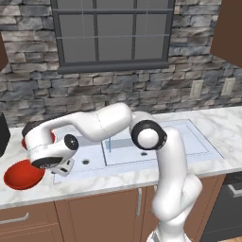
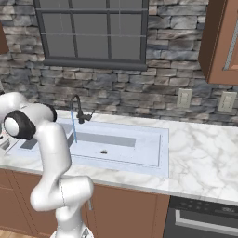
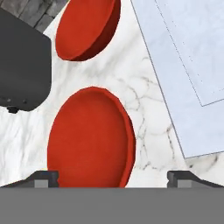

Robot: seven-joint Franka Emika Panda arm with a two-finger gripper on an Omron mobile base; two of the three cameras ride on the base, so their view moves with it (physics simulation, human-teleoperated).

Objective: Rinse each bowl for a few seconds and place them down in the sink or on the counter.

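Note:
Two glossy red bowls lie on the white marble counter (image 3: 144,105) left of the sink (image 1: 189,142). The nearer bowl (image 3: 89,138) (image 1: 21,175) sits to the left of my gripper (image 3: 113,178), whose tips stand wide apart and open. The farther bowl (image 3: 85,28) (image 1: 24,141) is partly hidden behind my hand (image 1: 47,158) in the left base view. The pale blue-grey sink (image 2: 139,144) has a thin dark faucet (image 2: 79,109), and a thin stream of water (image 2: 73,126) falls from it.
A black appliance (image 3: 22,65) (image 1: 2,134) stands on the counter close to both bowls, on the side away from the sink. The sink's rim (image 3: 175,65) runs close beside the bowls. A stone wall and a window rise behind the counter.

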